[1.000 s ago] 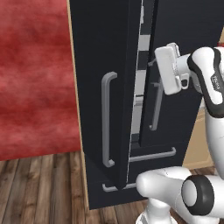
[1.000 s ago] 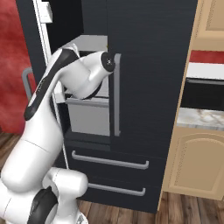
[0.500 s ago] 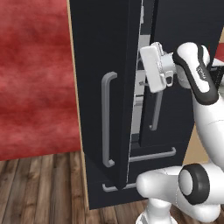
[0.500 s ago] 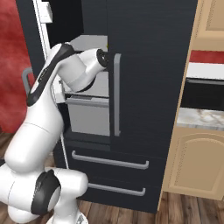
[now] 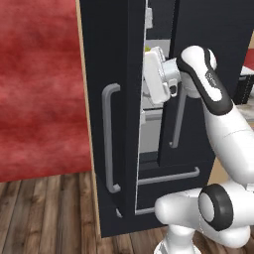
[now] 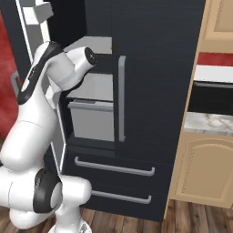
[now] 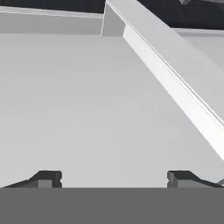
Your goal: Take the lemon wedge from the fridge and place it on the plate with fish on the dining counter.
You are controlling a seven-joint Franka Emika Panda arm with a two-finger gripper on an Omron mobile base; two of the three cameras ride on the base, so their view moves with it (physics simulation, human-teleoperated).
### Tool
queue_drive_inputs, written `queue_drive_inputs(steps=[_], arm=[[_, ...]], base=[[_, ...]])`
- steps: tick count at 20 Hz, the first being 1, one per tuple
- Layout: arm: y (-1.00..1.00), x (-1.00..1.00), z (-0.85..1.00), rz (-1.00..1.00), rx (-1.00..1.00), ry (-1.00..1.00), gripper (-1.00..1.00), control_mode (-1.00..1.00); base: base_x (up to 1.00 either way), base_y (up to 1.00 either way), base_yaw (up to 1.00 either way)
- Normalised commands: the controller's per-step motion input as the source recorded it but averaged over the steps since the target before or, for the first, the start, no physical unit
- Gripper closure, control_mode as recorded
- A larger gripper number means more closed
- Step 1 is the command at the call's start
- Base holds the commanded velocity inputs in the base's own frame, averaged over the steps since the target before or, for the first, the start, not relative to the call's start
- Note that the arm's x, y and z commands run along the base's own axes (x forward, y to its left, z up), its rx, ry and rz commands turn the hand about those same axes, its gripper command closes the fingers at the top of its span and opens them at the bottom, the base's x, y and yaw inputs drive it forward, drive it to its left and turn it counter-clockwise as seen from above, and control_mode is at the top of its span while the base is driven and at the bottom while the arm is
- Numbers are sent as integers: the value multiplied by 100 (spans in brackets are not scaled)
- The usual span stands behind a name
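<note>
The lemon wedge [image 5: 147, 48] I take to be the tiny yellow speck inside the fridge [image 5: 119, 54], high in the lit gap between its two upper doors and just above the robot's hand. It is too small for me to tell how it lies or exactly what it rests on, though it seems to sit on an upper level of the fridge interior.

The gripper [image 7: 114, 179] is inside that same gap, one level lower in the fridge. Its fingertips [image 7: 46, 178] are set wide apart with nothing between them, which suits an approach rather than a grasp. From the hand camera I am looking at the pale grey inner face of the fridge's left door, with a raised rail [image 7: 175, 74] running slantwise across it.

From the right base camera the arm bends in past the swung-open left door [image 6: 34, 27] of the fridge, above a grey bin [image 6: 93, 120] in the fridge's lower interior. The right door [image 6: 154, 68] of the fridge is closed, so the opening is narrow and the wrist has to stay tucked close to that door's edge.

My judgement: this is the door-opening step, and the hand needs to keep pushing the left door wider before reaching for the yellow speck. The wedge is far smaller than the claw, so a clumsy pinch could push it deeper into the fridge.
</note>
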Motion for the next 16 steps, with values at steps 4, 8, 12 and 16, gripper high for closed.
queue_drive_inputs(steps=[4, 8, 12, 16], arm=[[74, 3, -13, 1, 12, -4, -100, -100], [2, 2, -2, 0, 4, 0, -100, -100], [-25, -40, 10, -8, 0, -4, -100, -100], [-72, -99, 60, -23, 1, -4, -100, -100]], base=[[0, 0, 0], [0, 0, 0], [0, 0, 0], [0, 0, 0]])
